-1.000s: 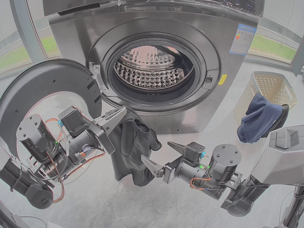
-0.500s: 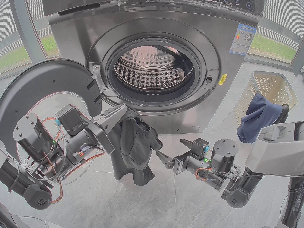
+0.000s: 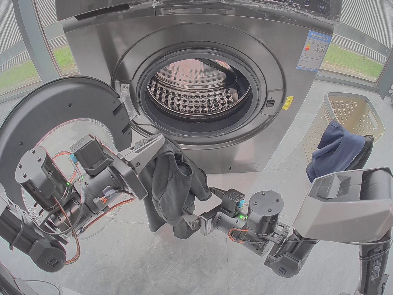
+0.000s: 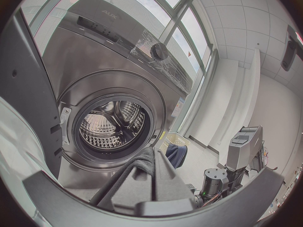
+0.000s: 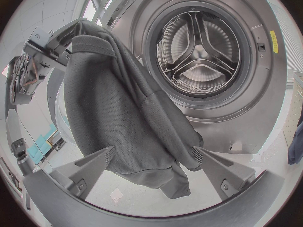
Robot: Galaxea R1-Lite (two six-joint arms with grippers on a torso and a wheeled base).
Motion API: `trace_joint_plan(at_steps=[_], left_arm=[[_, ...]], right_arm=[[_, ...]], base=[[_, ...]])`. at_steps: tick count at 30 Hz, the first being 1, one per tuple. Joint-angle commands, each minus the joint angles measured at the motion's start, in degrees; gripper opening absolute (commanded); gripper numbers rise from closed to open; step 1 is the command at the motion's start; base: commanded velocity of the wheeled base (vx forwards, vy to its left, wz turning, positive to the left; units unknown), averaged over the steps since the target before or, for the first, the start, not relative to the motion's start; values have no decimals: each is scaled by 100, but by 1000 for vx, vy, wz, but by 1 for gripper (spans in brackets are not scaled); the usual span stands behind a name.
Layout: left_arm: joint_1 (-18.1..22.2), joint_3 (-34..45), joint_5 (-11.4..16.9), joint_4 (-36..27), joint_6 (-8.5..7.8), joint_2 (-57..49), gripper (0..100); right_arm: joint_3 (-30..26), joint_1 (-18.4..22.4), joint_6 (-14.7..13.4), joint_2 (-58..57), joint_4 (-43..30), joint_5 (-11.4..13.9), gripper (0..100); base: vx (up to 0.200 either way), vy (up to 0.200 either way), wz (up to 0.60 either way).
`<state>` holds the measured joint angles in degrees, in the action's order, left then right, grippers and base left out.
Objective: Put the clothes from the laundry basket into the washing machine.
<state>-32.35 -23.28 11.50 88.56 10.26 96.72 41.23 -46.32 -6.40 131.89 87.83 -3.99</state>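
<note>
A dark grey garment (image 3: 174, 189) hangs below the washing machine's open drum (image 3: 198, 89), and my left gripper (image 3: 150, 147) is shut on its top edge. In the left wrist view the shut left gripper (image 4: 155, 161) pinches that cloth (image 4: 139, 164). My right gripper (image 3: 200, 205) is open, with its fingers on either side of the garment's lower part. The right wrist view shows the garment (image 5: 126, 117) hanging between the spread fingers (image 5: 105, 153) of the right gripper (image 5: 151, 153). A blue garment (image 3: 335, 152) drapes over the laundry basket (image 3: 352, 111) at the right.
The machine's round door (image 3: 61, 103) stands swung open at the left, behind my left arm. A darker cloth (image 3: 365, 150) lies beside the blue one on the basket rim. Grey floor (image 3: 163, 259) spreads in front of the machine.
My right arm has moved left towards the hanging garment, and its open fingers now straddle the lower cloth. The left gripper has stayed nearly in place with the garment.
</note>
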Motion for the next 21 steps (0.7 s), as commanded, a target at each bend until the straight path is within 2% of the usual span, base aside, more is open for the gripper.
trace_joint_plan(at_steps=[1, 6, 11, 15, 21], left_arm=[[1, 8, 2, 3, 2, -4, 0], [-8, 26, 2, 3, 11, -22, 0], [-17, 52, 19, 3, 19, -66, 0], [-17, 78, 37, 3, 160, -153, 0], [-17, 105, 55, 3, 169, -162, 0]], right_arm=[[96, -158, 7, 30, -12, -6, 100], [535, 1, 7, 109, -29, -14, 100], [817, 326, 25, 118, -47, -41, 100], [940, 589, 42, 74, -56, -50, 100], [948, 923, 42, -172, -47, -58, 100]], base=[[0, 0, 0], [0, 0, 0], [0, 0, 0], [0, 0, 0], [0, 0, 0]])
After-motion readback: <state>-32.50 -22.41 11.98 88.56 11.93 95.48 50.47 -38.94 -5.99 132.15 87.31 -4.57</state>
